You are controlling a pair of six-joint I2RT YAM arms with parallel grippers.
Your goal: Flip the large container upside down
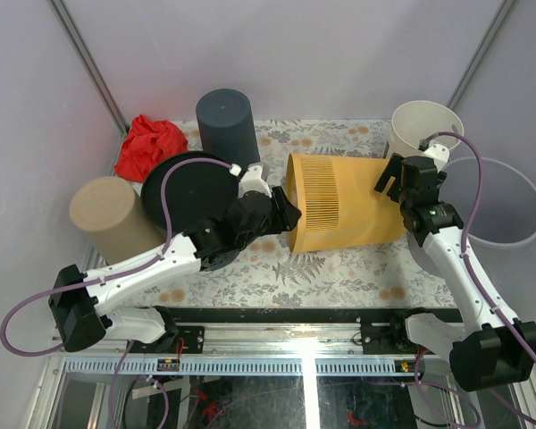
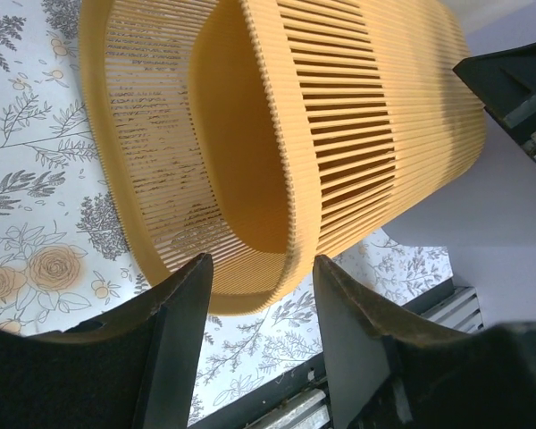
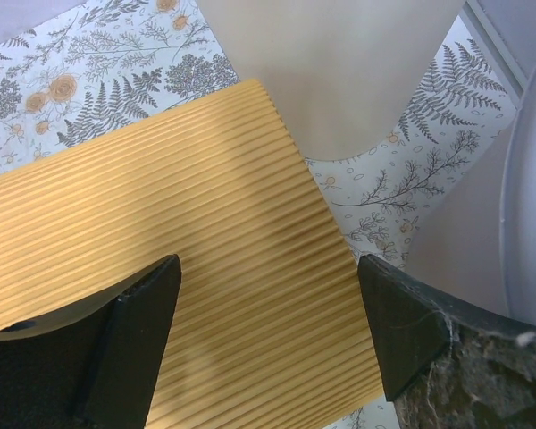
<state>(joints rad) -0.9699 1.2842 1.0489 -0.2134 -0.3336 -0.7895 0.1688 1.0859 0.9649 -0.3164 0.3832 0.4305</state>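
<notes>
The large container [image 1: 344,201] is a yellow ribbed bin lying on its side on the floral tablecloth, with its open mouth facing left. My left gripper [image 1: 286,214] is open at the lower edge of the mouth. In the left wrist view the rim [image 2: 250,295] sits just ahead of the spread fingers of the left gripper [image 2: 261,261]. My right gripper [image 1: 391,179] is open over the bin's closed right end. In the right wrist view the ribbed wall [image 3: 161,223] fills the gap of the right gripper [image 3: 268,261]. I cannot tell whether it touches.
A dark grey cylinder [image 1: 227,121] stands at the back and a red cloth [image 1: 150,145] lies to its left. A black round container [image 1: 189,197] and a tan one [image 1: 112,214] sit at the left. A white bucket [image 1: 424,125] and a large grey open bin are at the right.
</notes>
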